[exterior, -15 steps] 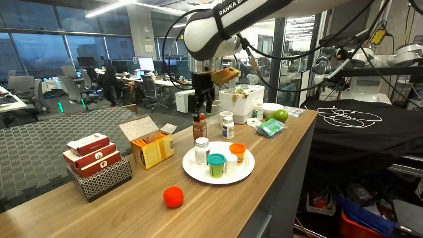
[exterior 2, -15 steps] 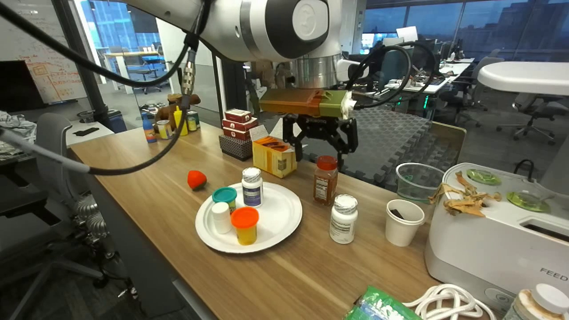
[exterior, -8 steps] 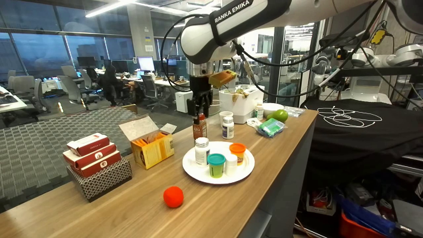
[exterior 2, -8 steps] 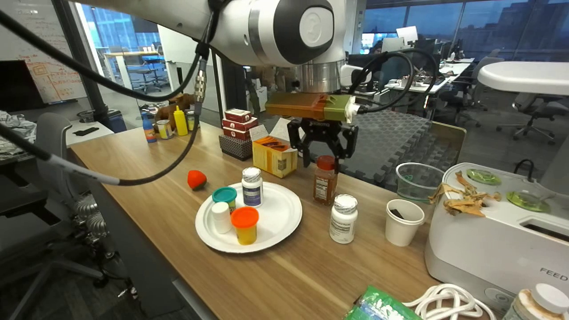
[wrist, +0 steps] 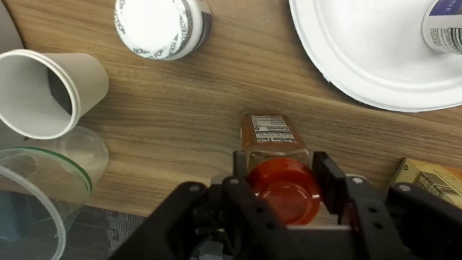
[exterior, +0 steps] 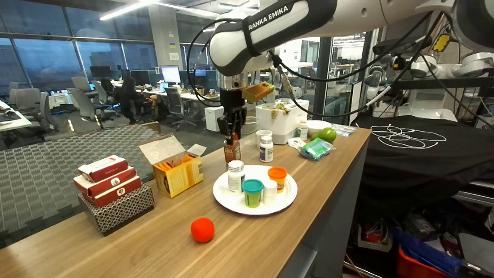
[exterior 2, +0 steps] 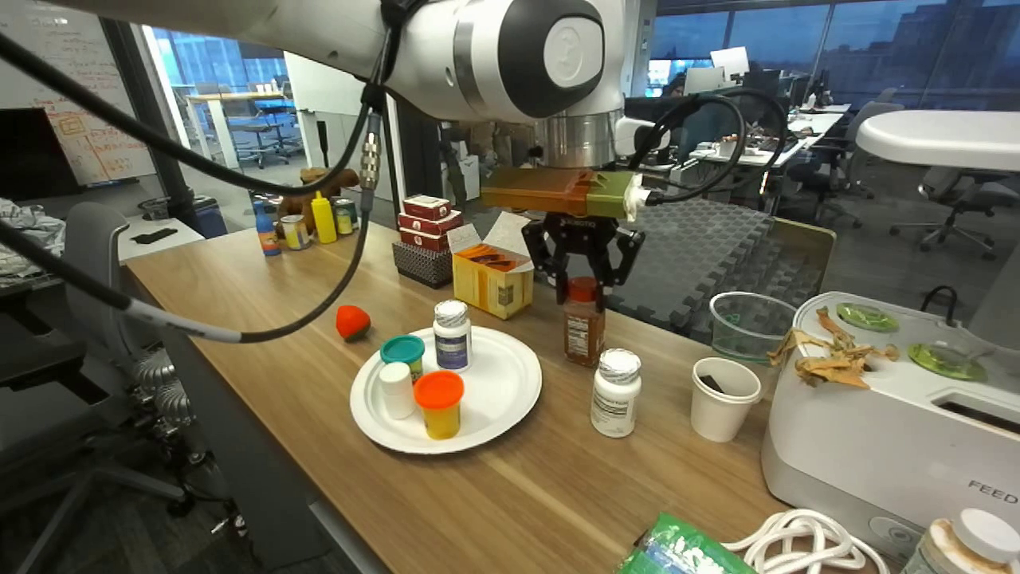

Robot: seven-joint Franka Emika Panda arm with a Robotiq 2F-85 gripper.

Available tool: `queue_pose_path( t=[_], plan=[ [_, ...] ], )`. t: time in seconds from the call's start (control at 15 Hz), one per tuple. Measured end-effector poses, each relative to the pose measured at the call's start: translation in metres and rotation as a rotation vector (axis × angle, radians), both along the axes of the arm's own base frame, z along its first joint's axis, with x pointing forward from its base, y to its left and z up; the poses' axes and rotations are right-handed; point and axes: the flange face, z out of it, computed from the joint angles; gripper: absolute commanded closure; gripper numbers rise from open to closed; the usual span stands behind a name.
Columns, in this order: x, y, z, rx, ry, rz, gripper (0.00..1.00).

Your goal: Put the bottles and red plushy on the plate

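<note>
My gripper (exterior 2: 582, 300) is around the red-capped reddish-brown bottle (exterior 2: 584, 339). In the wrist view its fingers (wrist: 328, 180) press against both sides of the red cap (wrist: 285, 191), and the bottle stands upright. A white bottle (exterior 2: 615, 399) stands on the table between this bottle and the paper cup. On the white plate (exterior 2: 498, 406) are a white bottle with a purple label (exterior 2: 453, 343), a teal-capped one (exterior 2: 402, 349), a small white one (exterior 2: 397, 392) and an orange-capped one (exterior 2: 441, 410). The red plushy (exterior: 202, 230) lies on the table, off the plate.
A yellow open box (exterior 2: 492, 287) and stacked red boxes (exterior 2: 429, 222) line the table's far edge. A paper cup (exterior 2: 723, 399), a clear cup (exterior 2: 749, 327) and a large white appliance (exterior 2: 884, 446) stand nearby. A green packet (exterior 2: 685, 550) and white cord (exterior 2: 805, 538) lie closer.
My gripper has come down a little and its fingers have closed from wide apart onto the red cap. The red-capped bottle has shifted slightly; everything else on the table has stayed put.
</note>
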Motion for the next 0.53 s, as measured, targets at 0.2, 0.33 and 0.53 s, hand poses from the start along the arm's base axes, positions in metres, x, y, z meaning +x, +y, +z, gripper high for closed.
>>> queue_pose_path(
  t=[0.2, 0.33, 0.53],
  plan=[
    [0.0003, -0.0033, 0.002, -0.006, -0.004, -0.012, 0.73],
    [0.0001, -0.0067, 0.0025, -0.013, -0.006, -0.034, 0.73],
    [0.0, -0.007, 0.0065, -0.015, -0.015, -0.069, 0.73]
  ],
)
